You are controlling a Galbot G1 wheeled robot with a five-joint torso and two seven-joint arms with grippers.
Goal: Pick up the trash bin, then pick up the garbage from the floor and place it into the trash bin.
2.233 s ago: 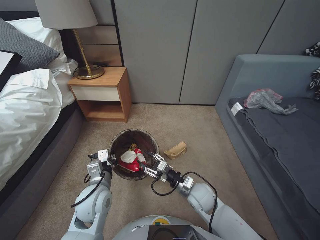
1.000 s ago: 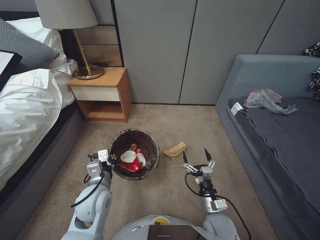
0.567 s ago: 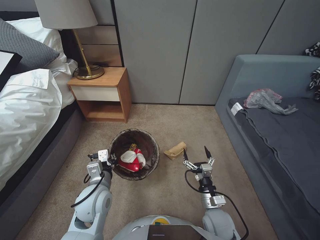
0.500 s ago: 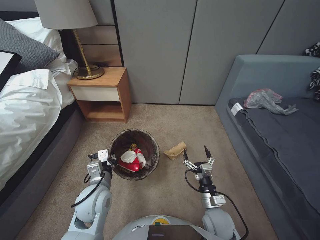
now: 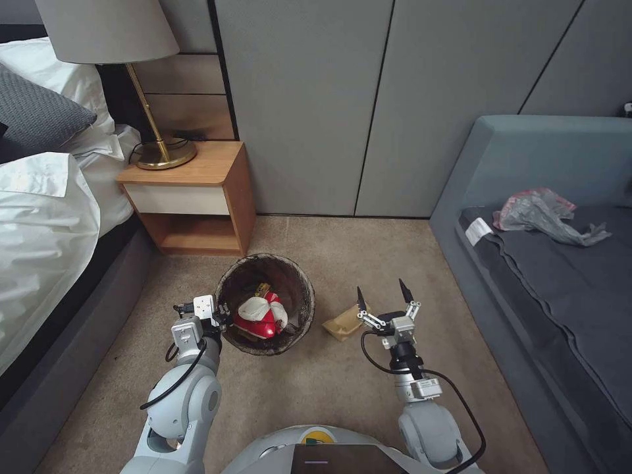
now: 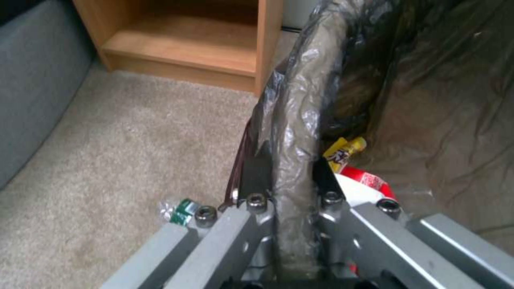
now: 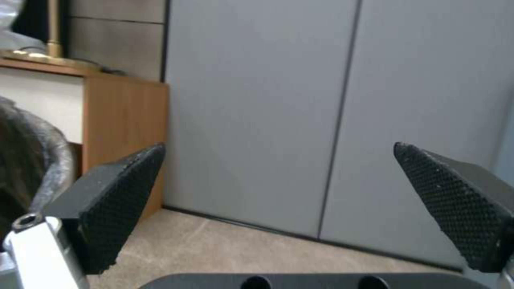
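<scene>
Red-and-white packet (image 5: 259, 317), tan paper bag (image 5: 341, 324), dark brown-black liner (image 5: 299, 289).

Both arms are pale silver-grey, built of rounded, glossy joint housings. The left gripper (image 5: 220, 315) has a boxy grey aluminium body with dark hex screws along its linkages, thin black fingers (image 6: 256, 170) and a small white block carrying black sockets. A black cable loops from it down the arm. The right gripper (image 5: 382, 293) has silver linkage bars, a black cylindrical wrist, a metal collar with a white label, and pointed black fingertips (image 7: 115, 202) with a dimpled rubber texture. Another black cable curls along that arm. The torso top is pale grey with a round yellow-and-green mark and a dark panel.
</scene>
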